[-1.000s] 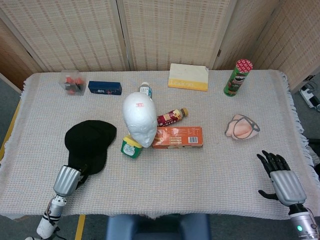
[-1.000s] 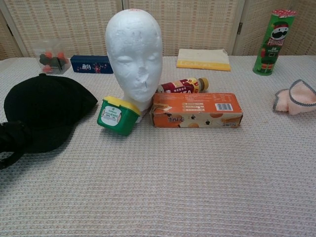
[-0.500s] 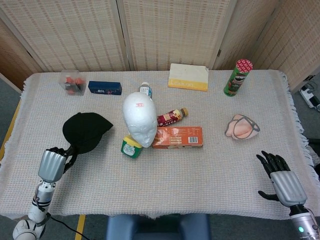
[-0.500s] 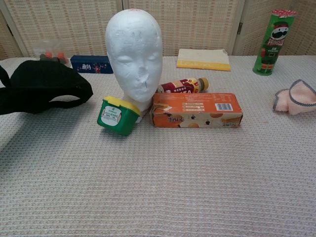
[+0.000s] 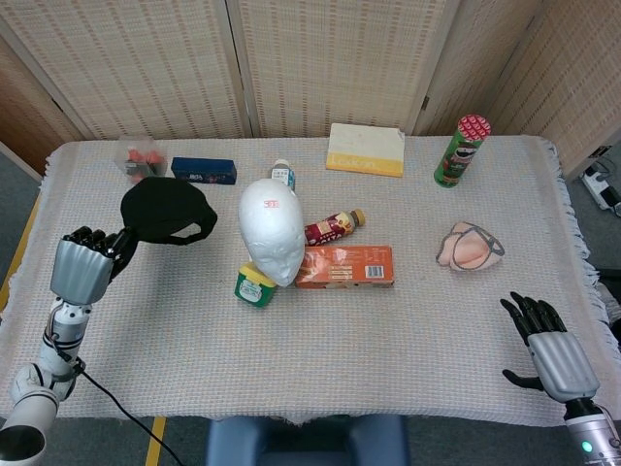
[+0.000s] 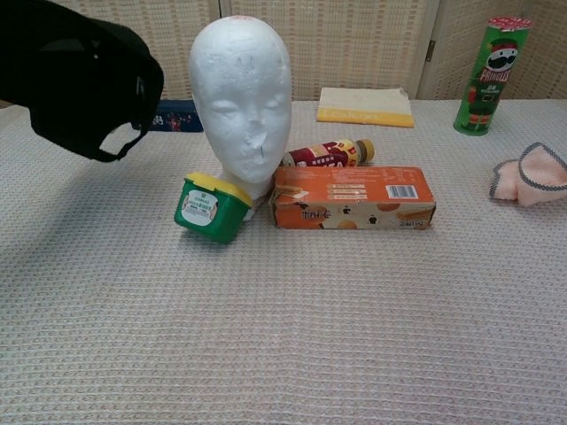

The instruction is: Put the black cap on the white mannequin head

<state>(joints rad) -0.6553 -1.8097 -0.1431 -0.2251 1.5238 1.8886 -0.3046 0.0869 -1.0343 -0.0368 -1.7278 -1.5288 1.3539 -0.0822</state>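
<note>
The white mannequin head [image 5: 271, 229] stands upright at the table's middle, its bare face [image 6: 242, 104] toward me. My left hand [image 5: 82, 267] is raised at the left side and holds the black cap [image 5: 165, 210] by its edge; the cap [image 6: 78, 75] hangs in the air to the left of the mannequin head, apart from it. My right hand [image 5: 551, 351] hovers above the table near the front right corner with fingers spread and nothing in it. The chest view shows neither hand.
A green tub with a yellow lid [image 5: 254, 285] and an orange box [image 5: 344, 266] lean by the mannequin's base, a bottle [image 5: 334, 227] behind them. Further back lie a blue box [image 5: 204, 171], a yellow-edged pad [image 5: 365, 149] and a Pringles can [image 5: 460, 150]. A pink cloth [image 5: 469, 246] sits right.
The left hand has lifted the black cap off the table, carrying it up and away from the front edge, to hang beside the mannequin head. The right hand has stayed still.
</note>
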